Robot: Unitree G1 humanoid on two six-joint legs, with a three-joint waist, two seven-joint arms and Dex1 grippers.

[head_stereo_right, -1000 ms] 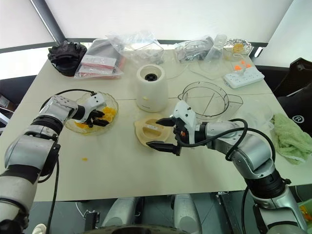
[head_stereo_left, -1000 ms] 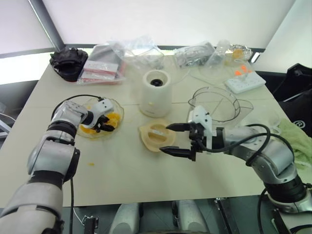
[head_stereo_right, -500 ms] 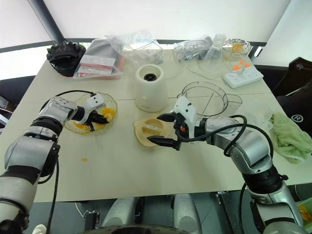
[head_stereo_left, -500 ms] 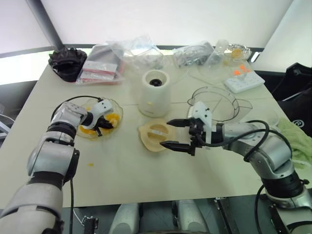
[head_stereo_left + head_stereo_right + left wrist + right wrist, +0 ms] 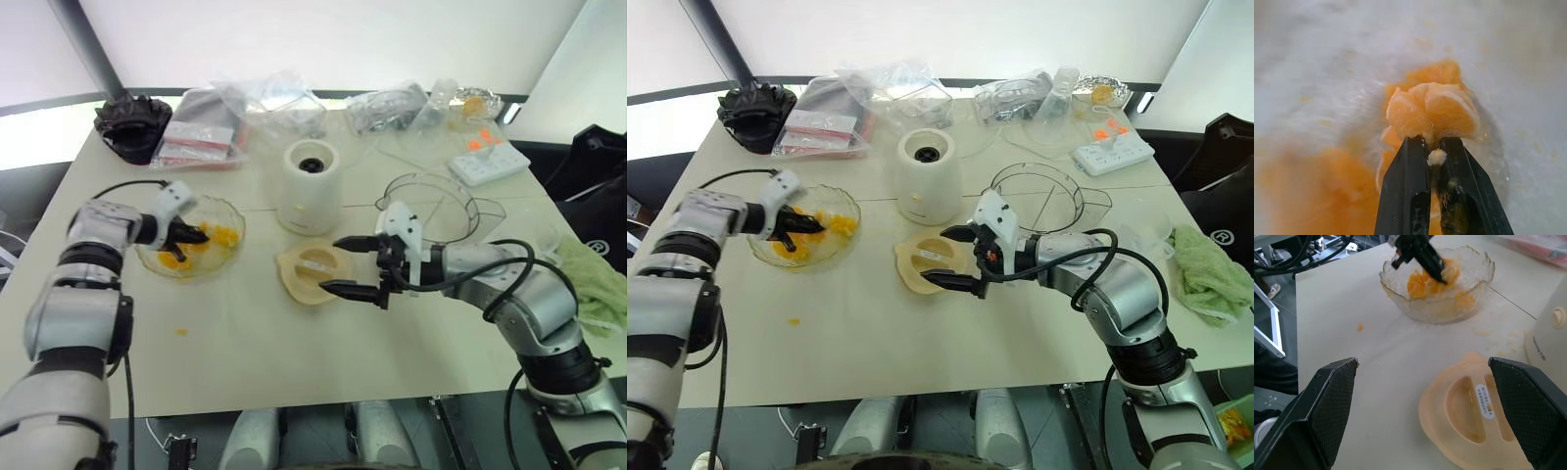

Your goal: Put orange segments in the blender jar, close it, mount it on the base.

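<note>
Orange segment (image 5: 1432,111) pinched at left pincer (image 5: 1434,147) tips, above glass bowl (image 5: 227,262), right pincer (image 5: 345,266) wide.

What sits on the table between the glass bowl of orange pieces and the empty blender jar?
In the left eye view, the cream lid and the open right gripper over its right edge lie between the bowl and the jar.

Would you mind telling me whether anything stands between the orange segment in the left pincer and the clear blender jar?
Yes: the white rounded motor base and the right pincer, open over the cream lid, stand between the segment held by the left pincer and the jar.
</note>
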